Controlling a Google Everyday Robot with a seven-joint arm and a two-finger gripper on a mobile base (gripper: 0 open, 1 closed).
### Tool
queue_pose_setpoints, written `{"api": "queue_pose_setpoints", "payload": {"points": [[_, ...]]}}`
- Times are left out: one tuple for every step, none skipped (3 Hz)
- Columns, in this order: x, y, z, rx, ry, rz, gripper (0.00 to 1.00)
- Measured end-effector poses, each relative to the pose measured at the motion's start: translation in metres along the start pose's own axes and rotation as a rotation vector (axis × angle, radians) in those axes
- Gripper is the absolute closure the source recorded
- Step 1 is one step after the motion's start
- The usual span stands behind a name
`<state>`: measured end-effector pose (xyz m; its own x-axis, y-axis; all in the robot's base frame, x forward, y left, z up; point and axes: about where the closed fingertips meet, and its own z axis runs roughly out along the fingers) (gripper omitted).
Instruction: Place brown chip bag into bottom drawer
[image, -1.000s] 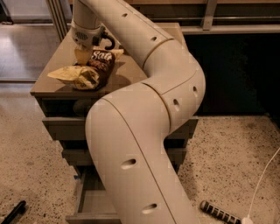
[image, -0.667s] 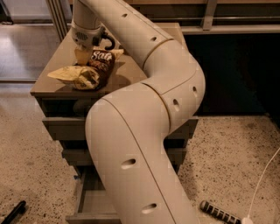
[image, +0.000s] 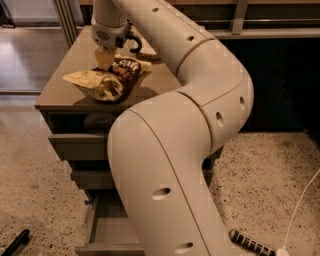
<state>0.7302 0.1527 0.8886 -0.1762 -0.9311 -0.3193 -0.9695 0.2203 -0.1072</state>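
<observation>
Hanging at the brown chip bag (image: 111, 82), white lettering (image: 129, 65) illegible: gripper (image: 105, 59).

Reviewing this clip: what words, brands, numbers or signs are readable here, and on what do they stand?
Chip bag: white lettering on its dark front, too blurred to read.
Tool: just above the bag's far end on the cabinet top; no readable marking.
Arm, cabinet and open bottom drawer: no text seen.
</observation>
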Motion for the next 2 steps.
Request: {"api": "queue_pose_setpoints", "payload": {"points": [[0.036, 0.001, -0.032, 0.05, 0.004, 0.068, 1.0], [0.09, 0.007, -0.089, 0.152, -0.024, 0.19, 1.0]]}}
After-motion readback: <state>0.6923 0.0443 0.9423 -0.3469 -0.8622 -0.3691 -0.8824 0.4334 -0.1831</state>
